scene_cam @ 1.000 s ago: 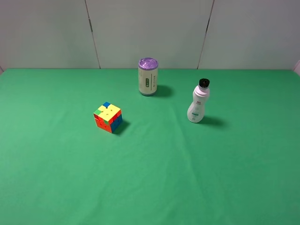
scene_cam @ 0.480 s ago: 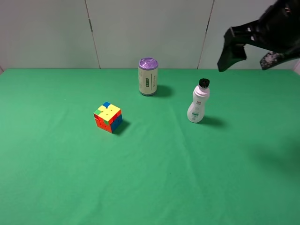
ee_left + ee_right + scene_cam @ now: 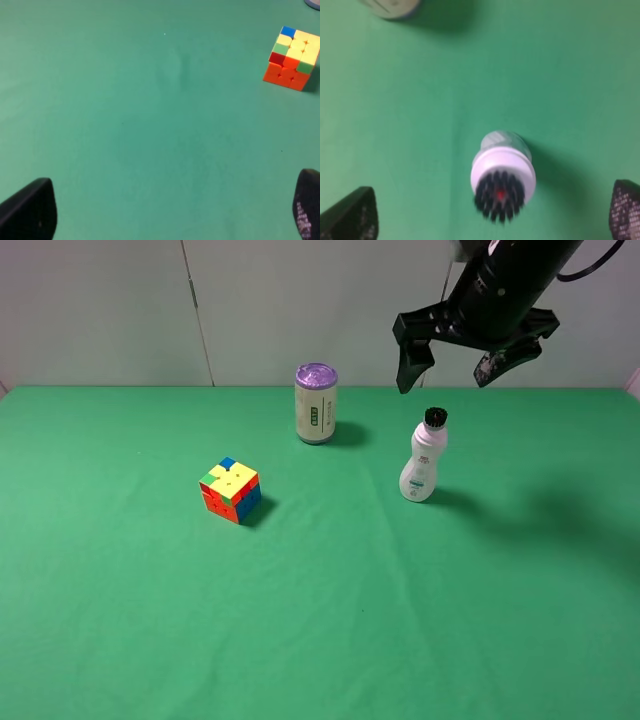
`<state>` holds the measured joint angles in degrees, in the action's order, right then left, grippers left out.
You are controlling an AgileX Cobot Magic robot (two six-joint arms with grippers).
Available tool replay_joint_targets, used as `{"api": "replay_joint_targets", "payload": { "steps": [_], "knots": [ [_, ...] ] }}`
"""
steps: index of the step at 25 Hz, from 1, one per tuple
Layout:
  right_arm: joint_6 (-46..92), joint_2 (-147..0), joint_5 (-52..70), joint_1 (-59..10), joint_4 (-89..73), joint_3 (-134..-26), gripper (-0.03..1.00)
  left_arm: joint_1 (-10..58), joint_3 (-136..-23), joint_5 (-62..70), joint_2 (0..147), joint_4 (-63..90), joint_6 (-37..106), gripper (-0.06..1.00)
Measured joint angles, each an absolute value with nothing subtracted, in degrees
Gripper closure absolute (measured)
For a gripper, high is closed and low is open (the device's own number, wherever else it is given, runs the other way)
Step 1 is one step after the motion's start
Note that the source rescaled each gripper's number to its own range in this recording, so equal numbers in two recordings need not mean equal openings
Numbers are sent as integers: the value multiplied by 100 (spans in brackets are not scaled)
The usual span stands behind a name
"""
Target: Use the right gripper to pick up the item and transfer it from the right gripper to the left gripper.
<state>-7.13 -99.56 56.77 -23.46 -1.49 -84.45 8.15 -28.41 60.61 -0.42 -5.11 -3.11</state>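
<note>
Your right gripper (image 3: 445, 375) hangs in the air just above the item (image 3: 420, 465). Its jaws are spread wide, holding nothing and touching nothing. The item, a small white bottle with a black ribbed cap, stands upright on the green tabletop (image 3: 330, 620), right of a purple-lidded can (image 3: 316, 405) and apart from it. Your left gripper (image 3: 167, 212) is also wide open and empty, over the tabletop, with a multicoloured cube (image 3: 231, 490) some way off.
</note>
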Motion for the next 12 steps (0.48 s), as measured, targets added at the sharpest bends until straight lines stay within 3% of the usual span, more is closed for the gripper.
{"api": "replay_joint_targets", "payload": {
  "steps": [12],
  "knots": [
    [-695, -10717, 5586, -2346, 0, -8451, -3, 815, -2841, 6061, -42, -511, -311, -5]
  ]
}}
